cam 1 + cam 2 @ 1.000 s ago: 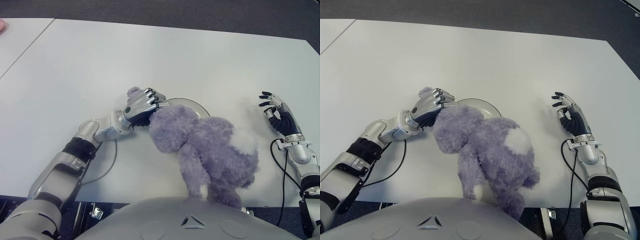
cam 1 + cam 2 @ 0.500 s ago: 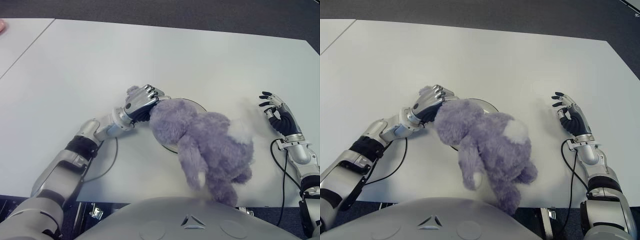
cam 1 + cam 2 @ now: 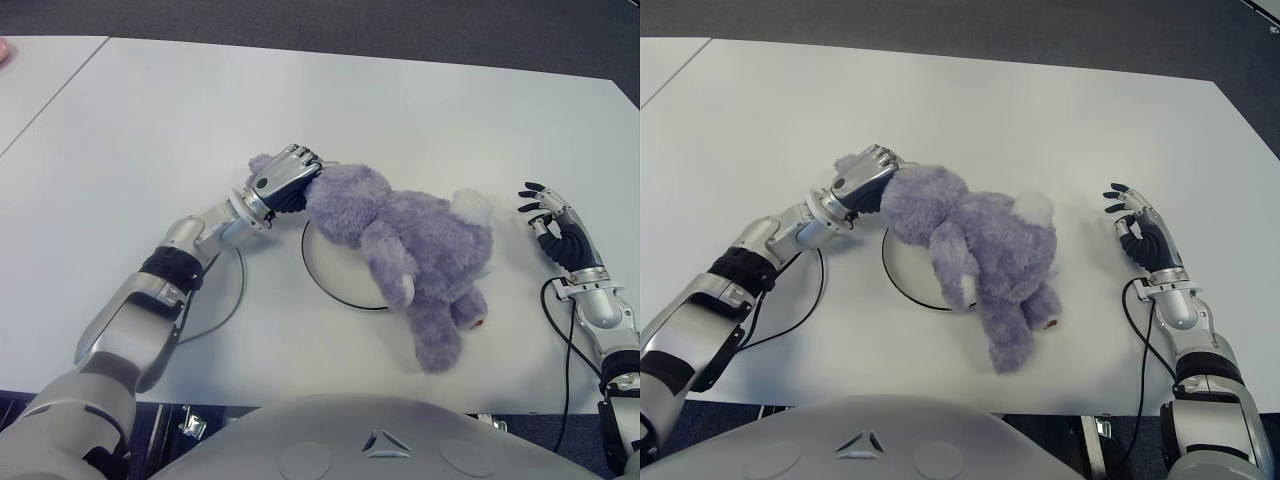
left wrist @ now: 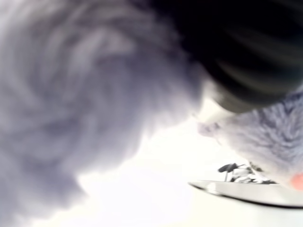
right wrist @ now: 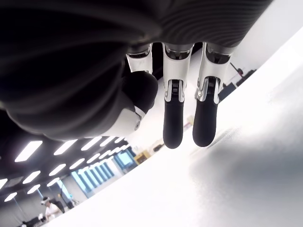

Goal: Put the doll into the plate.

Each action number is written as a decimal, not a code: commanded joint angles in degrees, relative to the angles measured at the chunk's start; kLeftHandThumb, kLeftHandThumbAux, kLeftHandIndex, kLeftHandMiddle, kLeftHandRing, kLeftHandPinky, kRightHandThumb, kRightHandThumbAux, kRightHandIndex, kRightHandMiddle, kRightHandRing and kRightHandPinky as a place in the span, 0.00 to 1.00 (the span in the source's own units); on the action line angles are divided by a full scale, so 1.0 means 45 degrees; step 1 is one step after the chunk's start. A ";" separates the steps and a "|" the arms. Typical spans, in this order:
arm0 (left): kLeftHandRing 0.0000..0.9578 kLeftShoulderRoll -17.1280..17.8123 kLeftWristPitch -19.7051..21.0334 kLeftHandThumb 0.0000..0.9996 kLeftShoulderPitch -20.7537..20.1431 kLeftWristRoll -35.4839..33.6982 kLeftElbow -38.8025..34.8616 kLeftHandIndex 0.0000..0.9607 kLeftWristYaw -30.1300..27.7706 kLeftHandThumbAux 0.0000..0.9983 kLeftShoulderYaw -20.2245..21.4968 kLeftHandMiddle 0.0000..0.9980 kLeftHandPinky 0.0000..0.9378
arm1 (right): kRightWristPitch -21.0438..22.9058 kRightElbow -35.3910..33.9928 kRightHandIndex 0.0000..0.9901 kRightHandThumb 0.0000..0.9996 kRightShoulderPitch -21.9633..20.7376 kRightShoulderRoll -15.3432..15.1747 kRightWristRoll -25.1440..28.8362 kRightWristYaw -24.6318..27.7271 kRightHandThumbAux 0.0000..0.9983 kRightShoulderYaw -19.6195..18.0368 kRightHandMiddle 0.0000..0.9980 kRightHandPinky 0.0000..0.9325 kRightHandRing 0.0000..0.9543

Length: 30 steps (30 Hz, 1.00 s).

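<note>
A fluffy purple doll (image 3: pixel 405 240) with a white patch lies across the white, dark-rimmed plate (image 3: pixel 335 272) in the middle of the table. Its head is over the plate's far rim, its body covers the plate's right part, and its legs hang over the plate's near right rim. My left hand (image 3: pixel 285 182) is shut on the doll's head by one ear, just left of the plate. In the left wrist view, purple fur (image 4: pixel 71 94) fills most of the picture and the plate's rim (image 4: pixel 246 191) shows below it. My right hand (image 3: pixel 553 222) shows idle at the table's right edge, fingers relaxed and holding nothing.
A black cable (image 3: pixel 228 308) loops on the white table (image 3: pixel 420 110) beside my left forearm, and another (image 3: pixel 560 330) runs along my right forearm. A second white table (image 3: pixel 35 75) adjoins at the far left. My torso (image 3: pixel 370 440) covers the table's near edge.
My left hand has carried the doll away from my body. The doll has come away from the table's near edge onto the plate. The right hand has not moved.
</note>
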 commanded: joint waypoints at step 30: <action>0.93 -0.0892 0.0636 0.73 -0.1311 0.0142 0.2735 0.46 0.1211 0.70 -0.0875 0.88 0.95 | 0.0521 0.1034 0.20 1.00 0.1915 0.2493 -0.0027 0.0688 0.74 0.0870 0.12 0.45 0.31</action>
